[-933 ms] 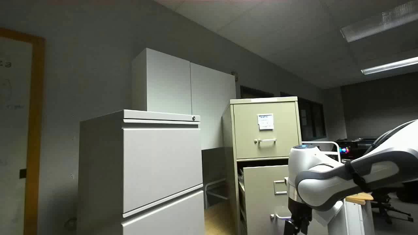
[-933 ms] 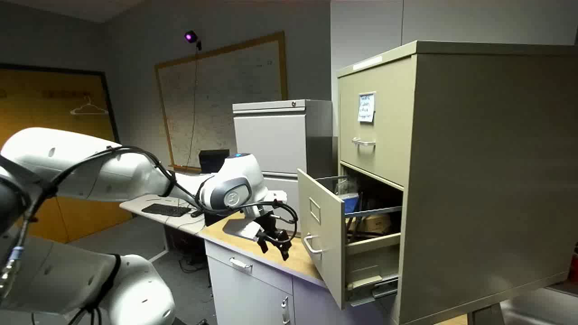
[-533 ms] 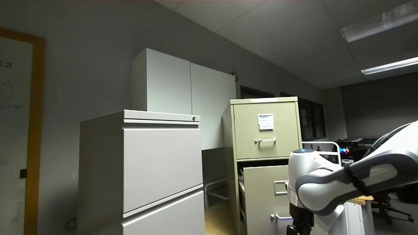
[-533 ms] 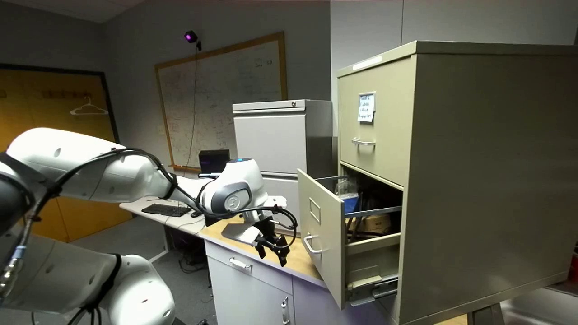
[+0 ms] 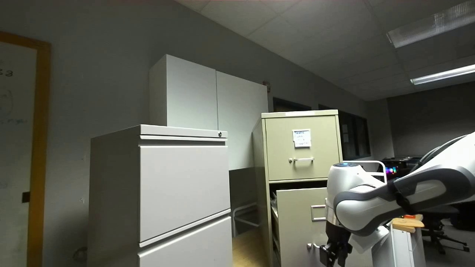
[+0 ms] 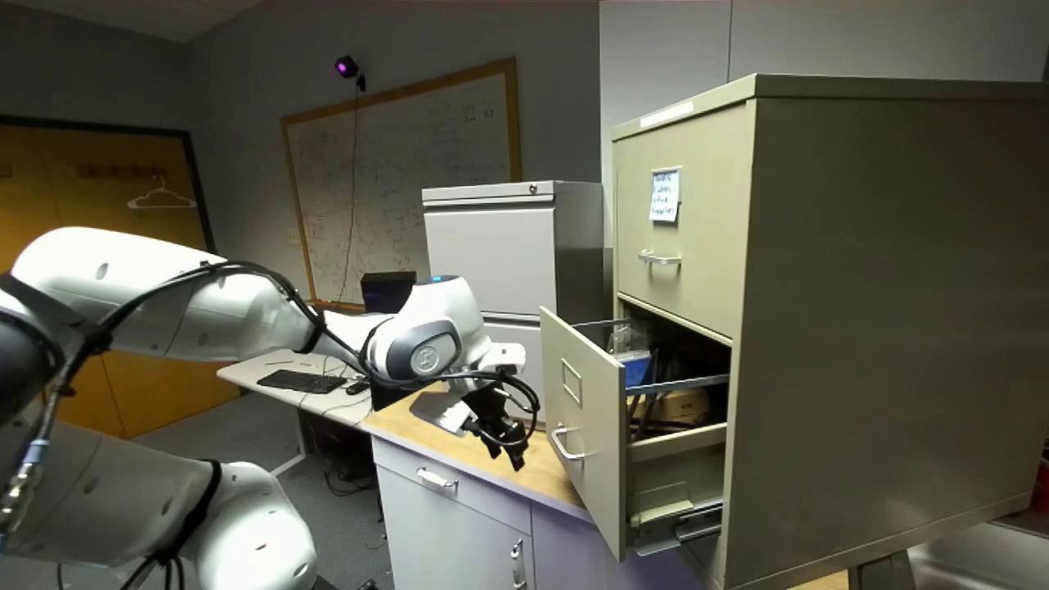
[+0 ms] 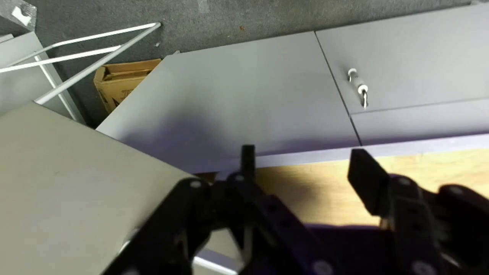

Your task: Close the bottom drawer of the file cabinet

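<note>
Gripper [image 7: 303, 164], black and two-fingered: hangs with fingertips [image 7: 367, 183] spread apart, near bottom drawer [image 6: 598, 442] of beige metal with silvery bar pull [image 6: 561, 447], jutting out of upright beige metal file cabinet [image 6: 885, 311] beneath closed upper drawer [image 6: 701, 238] with white card [image 6: 665, 197].

In the wrist view I see a wooden countertop [image 7: 447, 172] below the claw [image 7: 303, 166], pale cupboard doors [image 7: 248, 88] and, past them, dark grey floor [image 7: 229, 23]. Behind the claw, in an exterior view, I have a light-grey cabinet [image 6: 492, 254] and, farther back, a framed whiteboard [image 6: 401, 180] on a grey wall [image 6: 557, 106]. Well above the claw I make out a lit ceiling lamp [image 5: 443, 74] and, lower, dark windows [image 5: 354, 137].
</note>
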